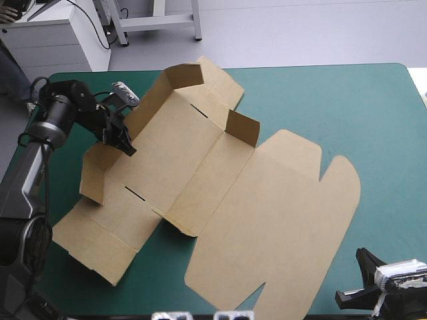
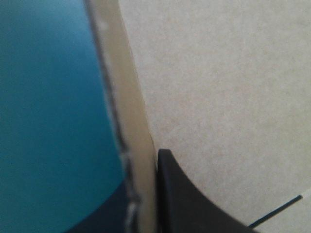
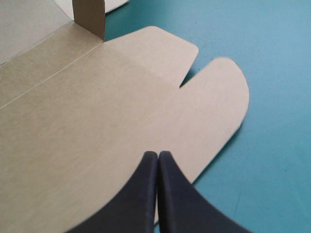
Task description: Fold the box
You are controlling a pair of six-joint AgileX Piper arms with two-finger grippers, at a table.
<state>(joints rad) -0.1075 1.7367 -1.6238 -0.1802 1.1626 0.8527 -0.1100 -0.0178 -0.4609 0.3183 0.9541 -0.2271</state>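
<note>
The brown box (image 1: pixel 220 193) lies as a cut sheet across the teal-green cover, its wide lid (image 1: pixel 280 220) flat toward the front right. Two small flaps (image 1: pixel 181 75) (image 1: pixel 243 127) stand up at the far side. A side wall (image 1: pixel 100 170) at the left is raised. My left gripper (image 1: pixel 127 145) is shut on that wall's upper edge. In the left wrist view the board edge (image 2: pixel 138 145) runs between the fingers, with one black finger (image 2: pixel 194 204) against its inner face. My right gripper (image 3: pixel 158 154) is shut and holds nothing. It hangs over bare cover just right of the lid, near the table's front right corner (image 1: pixel 365 270).
Bare teal-green cover (image 1: pixel 340 107) stretches along the far right and the right side of the table. The box's front left panel (image 1: pixel 93 243) reaches close to the table's left edge. A raised flap (image 3: pixel 90 17) stands far ahead of my right gripper.
</note>
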